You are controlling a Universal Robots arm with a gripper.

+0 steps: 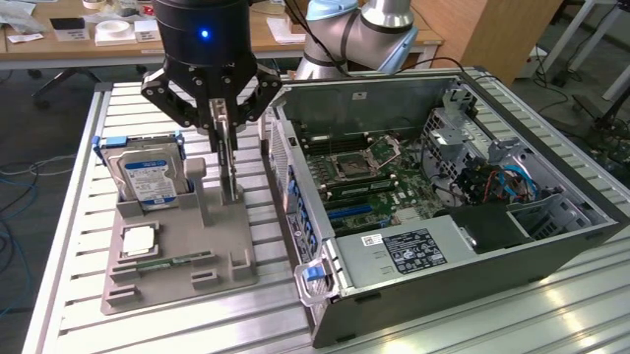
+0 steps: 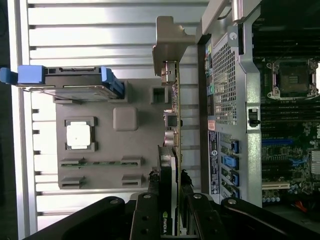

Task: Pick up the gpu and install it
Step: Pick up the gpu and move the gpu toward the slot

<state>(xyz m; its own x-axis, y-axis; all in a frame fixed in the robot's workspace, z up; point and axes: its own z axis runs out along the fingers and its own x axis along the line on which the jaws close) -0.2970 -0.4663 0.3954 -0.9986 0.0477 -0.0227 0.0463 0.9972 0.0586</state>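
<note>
Gpu (image 1: 230, 166), thin dark upright card, silver end bracket (image 2: 167, 45), in the tight pinch of the claw (image 1: 224, 127)

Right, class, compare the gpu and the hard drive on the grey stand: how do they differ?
The gpu is a thin dark card; the hard drive is a thicker silver block with a blue-white label. The hand grips the gpu; nothing touches the hard drive. The gpu is nearer the computer case; the hard drive sits farther from it. Both are upright, but only the hard drive stands on the grey stand.
</note>
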